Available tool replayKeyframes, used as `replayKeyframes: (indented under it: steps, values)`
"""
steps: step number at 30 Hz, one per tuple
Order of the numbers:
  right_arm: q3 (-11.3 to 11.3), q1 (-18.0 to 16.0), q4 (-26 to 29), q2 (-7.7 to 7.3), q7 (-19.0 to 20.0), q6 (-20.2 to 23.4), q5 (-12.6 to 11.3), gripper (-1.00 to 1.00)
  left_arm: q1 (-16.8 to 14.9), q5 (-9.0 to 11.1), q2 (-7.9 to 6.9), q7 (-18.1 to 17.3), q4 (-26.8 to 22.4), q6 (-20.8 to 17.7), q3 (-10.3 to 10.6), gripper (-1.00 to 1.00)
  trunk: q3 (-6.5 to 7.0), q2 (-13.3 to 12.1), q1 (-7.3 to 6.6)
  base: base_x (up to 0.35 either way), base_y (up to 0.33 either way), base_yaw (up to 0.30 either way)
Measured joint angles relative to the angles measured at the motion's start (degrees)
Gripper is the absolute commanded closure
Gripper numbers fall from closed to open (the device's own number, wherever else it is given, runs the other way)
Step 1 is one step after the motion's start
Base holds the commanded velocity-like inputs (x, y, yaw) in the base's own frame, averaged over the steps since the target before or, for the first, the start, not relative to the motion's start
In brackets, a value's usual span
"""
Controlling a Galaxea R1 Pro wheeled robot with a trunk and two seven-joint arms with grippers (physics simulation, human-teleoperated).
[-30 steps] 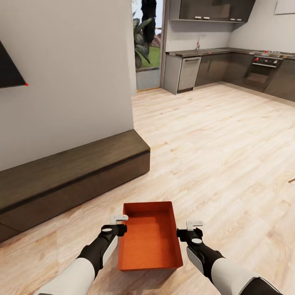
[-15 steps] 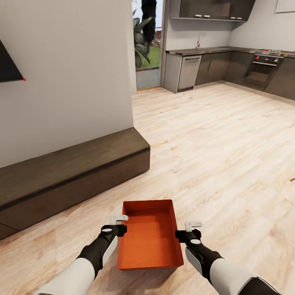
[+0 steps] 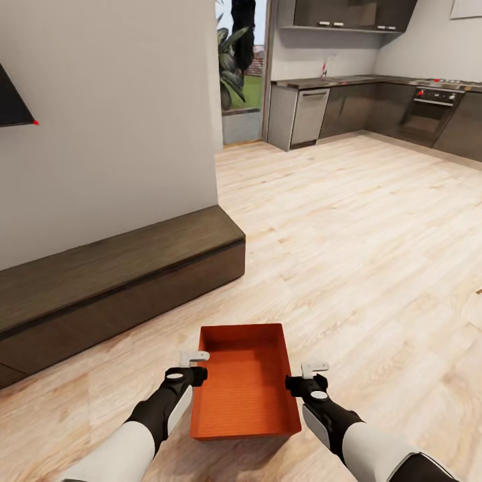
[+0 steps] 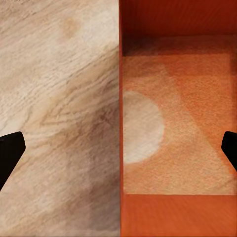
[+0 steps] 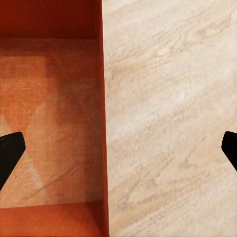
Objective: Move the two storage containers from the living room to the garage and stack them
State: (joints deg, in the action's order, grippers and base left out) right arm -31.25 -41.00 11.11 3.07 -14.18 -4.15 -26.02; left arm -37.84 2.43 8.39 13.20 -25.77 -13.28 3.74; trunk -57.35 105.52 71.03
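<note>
Light wood-plank floor [image 3: 348,241], white wall [image 3: 107,100], low dark bench [image 3: 114,281] at left; dark kitchen cabinets [image 3: 375,110] beyond. No readable writing. Orange-red container [image 3: 244,385] low over the planks, between both arms. Left gripper [image 4: 118,153] and right gripper [image 5: 118,153] spread wide, each straddling a side wall.

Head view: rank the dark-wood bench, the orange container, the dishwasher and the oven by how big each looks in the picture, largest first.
1. Dark-wood bench, by far the largest.
2. Orange container.
3. Dishwasher and oven: these two look about alike, so they are not ranked against each other. Both stand far from the camera, which shrinks them in the picture.
</note>
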Motion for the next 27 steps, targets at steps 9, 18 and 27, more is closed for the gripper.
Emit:
replayKeyframes:
  steps: [9, 18, 27]
  values:
    - [0.0, 0.0, 0.0, -0.07, 0.0, -0.01, 0.0, -1.0, -0.01, -0.1, 0.08, 0.03, -0.08, 0.0, 0.0, -1.0, -0.35, 0.79, 0.43, 0.0, 0.0, 0.0]
    - [0.0, 0.0, 0.0, 0.02, 0.0, 0.0, -0.04, -1.0, -0.03, -0.14, 0.09, 0.02, -0.04, 0.0, 0.0, -1.0, -1.97, 4.4, 2.41, 0.0, 0.0, 0.0]
    - [0.02, 0.0, 0.0, 0.72, 0.08, 0.0, 0.0, -1.0, 0.02, -0.19, 0.02, 0.02, -0.08, 0.0, 0.0, -1.0, -2.33, 5.21, 2.86, 0.0, 0.0, 0.0]
